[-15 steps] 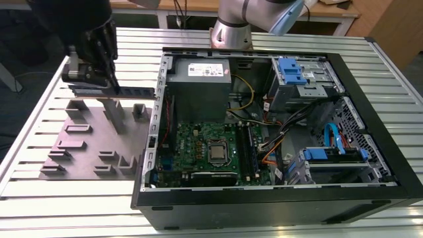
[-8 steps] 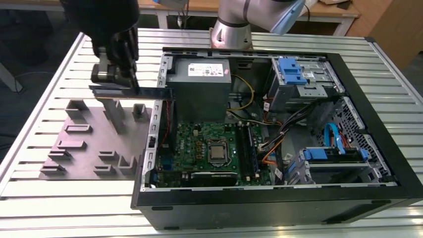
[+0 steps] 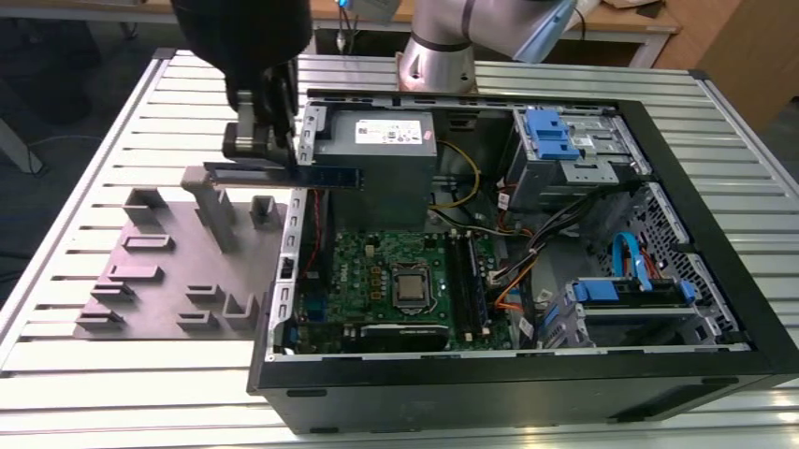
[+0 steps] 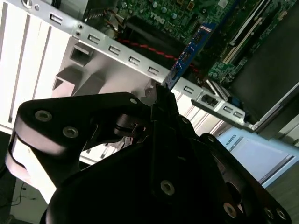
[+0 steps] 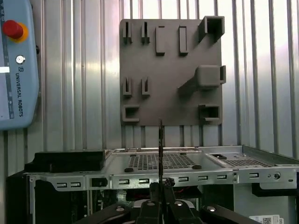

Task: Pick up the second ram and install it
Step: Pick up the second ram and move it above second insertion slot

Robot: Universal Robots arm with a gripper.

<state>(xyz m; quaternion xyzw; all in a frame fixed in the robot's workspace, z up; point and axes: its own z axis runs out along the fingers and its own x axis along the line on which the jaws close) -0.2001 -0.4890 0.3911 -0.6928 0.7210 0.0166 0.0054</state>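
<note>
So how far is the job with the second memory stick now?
Done: the long, thin dark-blue memory stick is off the grey plastic tray. In hand: the black claw is shut on it, holding it level across the side wall of the open black computer case. Left: it is not yet seated on the green motherboard.

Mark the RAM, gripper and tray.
RAM (image 3: pixel 335 176), exterior view, blue free end.
Gripper (image 4: pixel 160 94), second wrist view, between fingertips.
Tray (image 5: pixel 170 70), first wrist view, bare base.
</note>
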